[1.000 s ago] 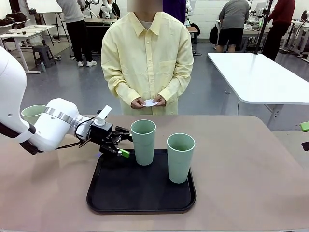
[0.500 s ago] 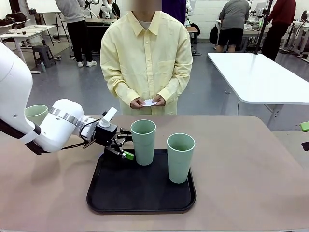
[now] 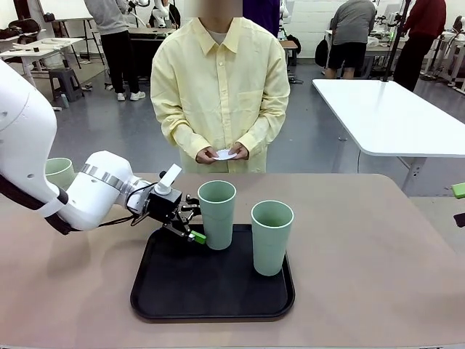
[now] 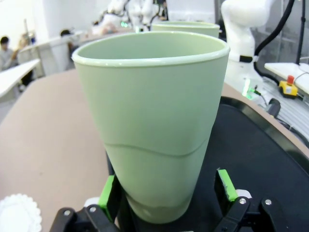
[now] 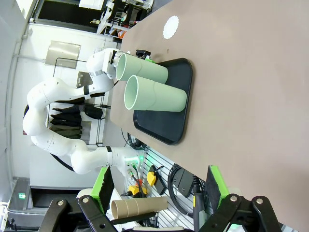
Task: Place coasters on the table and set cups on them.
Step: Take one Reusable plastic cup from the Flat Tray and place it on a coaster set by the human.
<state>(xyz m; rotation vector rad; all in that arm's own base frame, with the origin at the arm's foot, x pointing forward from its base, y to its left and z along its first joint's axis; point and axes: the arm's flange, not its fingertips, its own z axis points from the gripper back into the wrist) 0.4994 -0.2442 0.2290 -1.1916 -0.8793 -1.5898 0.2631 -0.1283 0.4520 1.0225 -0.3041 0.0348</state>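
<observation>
Tapering pale mint-green cup [image 4: 153, 130], handleless, rolled rim, faint wavy line

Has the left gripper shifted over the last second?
Yes. Against the black tray, the left gripper has slid rightward in the front view; its open jaws now straddle the rear cup.

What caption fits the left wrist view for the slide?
Open left gripper straddles a tall mint-green plastic tumbler standing on the black tray.
</observation>
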